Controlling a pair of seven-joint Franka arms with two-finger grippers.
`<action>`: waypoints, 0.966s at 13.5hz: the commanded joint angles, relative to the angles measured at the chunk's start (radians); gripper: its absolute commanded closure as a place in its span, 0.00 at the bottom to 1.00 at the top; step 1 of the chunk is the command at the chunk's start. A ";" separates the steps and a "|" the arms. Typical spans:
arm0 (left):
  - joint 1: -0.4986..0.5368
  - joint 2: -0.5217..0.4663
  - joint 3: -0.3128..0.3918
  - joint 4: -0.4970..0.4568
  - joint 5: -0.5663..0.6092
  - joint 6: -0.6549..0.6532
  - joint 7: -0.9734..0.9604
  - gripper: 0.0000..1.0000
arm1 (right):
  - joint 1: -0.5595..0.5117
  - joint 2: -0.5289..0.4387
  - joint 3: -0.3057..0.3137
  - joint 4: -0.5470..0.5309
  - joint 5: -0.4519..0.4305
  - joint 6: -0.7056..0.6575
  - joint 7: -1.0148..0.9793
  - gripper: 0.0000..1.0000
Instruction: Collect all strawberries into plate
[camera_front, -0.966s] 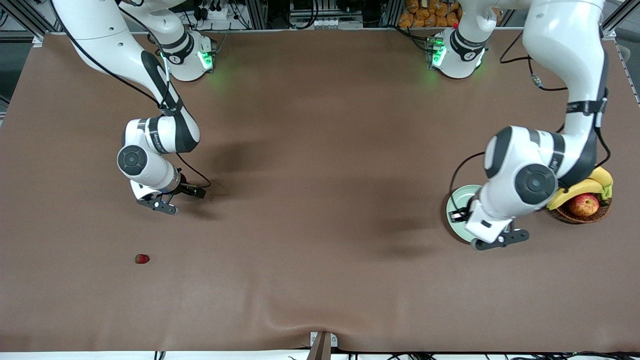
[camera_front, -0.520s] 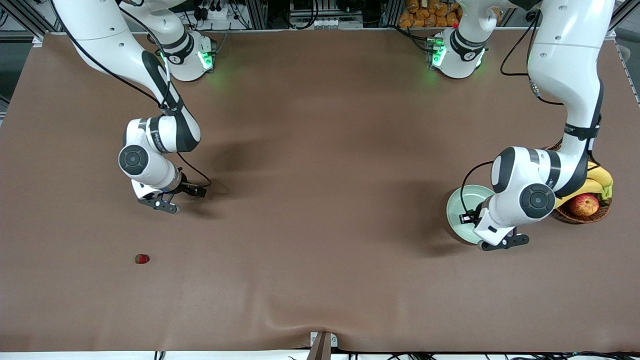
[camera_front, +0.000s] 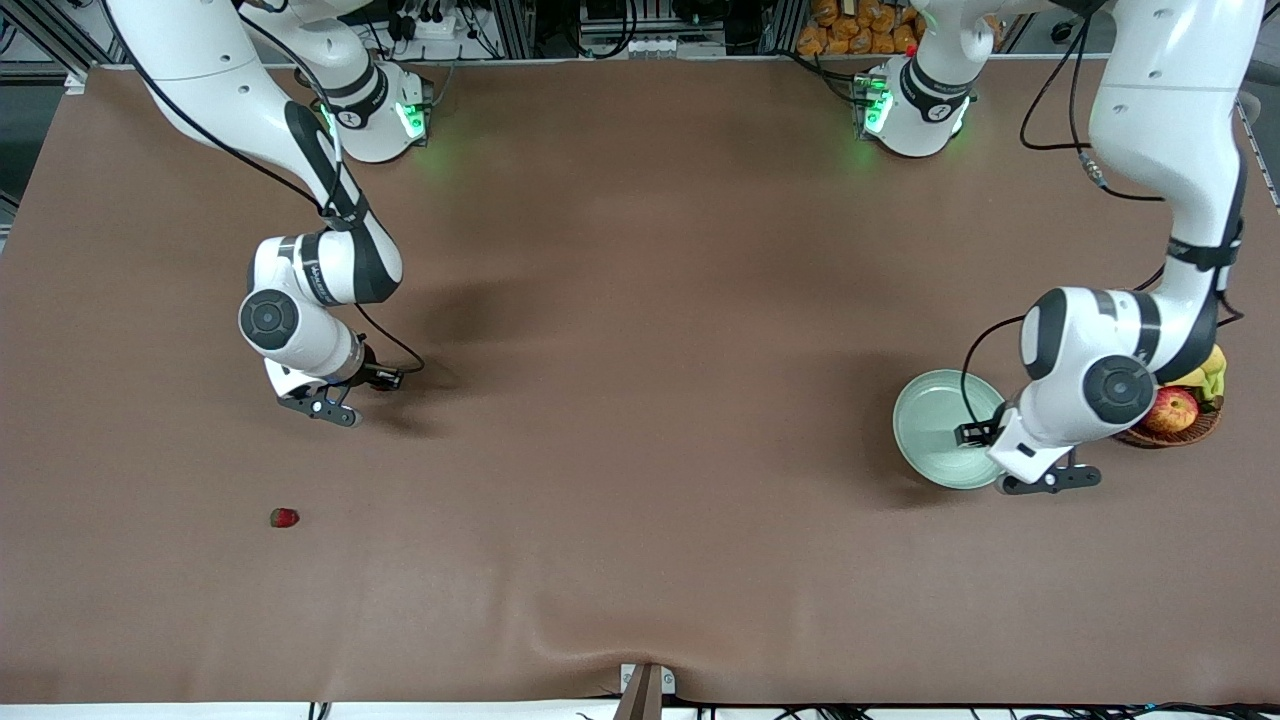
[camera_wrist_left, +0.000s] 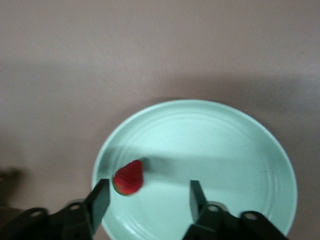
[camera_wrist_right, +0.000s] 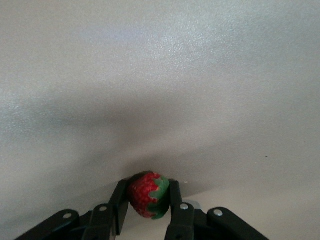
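Note:
A pale mint-green plate sits toward the left arm's end of the table. In the left wrist view one strawberry lies loose in the plate near its rim. My left gripper hangs open just above it, over the plate's edge. Toward the right arm's end, my right gripper is low at the table. It is shut on a second strawberry with a green cap. A third strawberry lies on the table, nearer the front camera than the right gripper.
A brown wicker basket with an apple and bananas stands beside the plate at the left arm's end. The left arm's elbow partly covers it. A brown mat covers the table.
My left gripper has opened and let its strawberry go into the plate, and the left arm has shifted toward the basket. My right gripper has shut on the strawberry under it.

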 joint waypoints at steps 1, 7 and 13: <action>0.022 -0.117 -0.014 -0.038 0.025 -0.052 0.040 0.00 | 0.006 -0.035 0.022 -0.007 0.002 0.006 -0.002 1.00; -0.001 -0.182 -0.087 0.148 0.003 -0.234 0.019 0.00 | 0.006 -0.001 0.150 0.209 0.002 0.003 0.004 1.00; -0.012 -0.180 -0.114 0.200 -0.087 -0.260 0.011 0.00 | 0.082 0.253 0.272 0.580 0.005 -0.035 0.004 1.00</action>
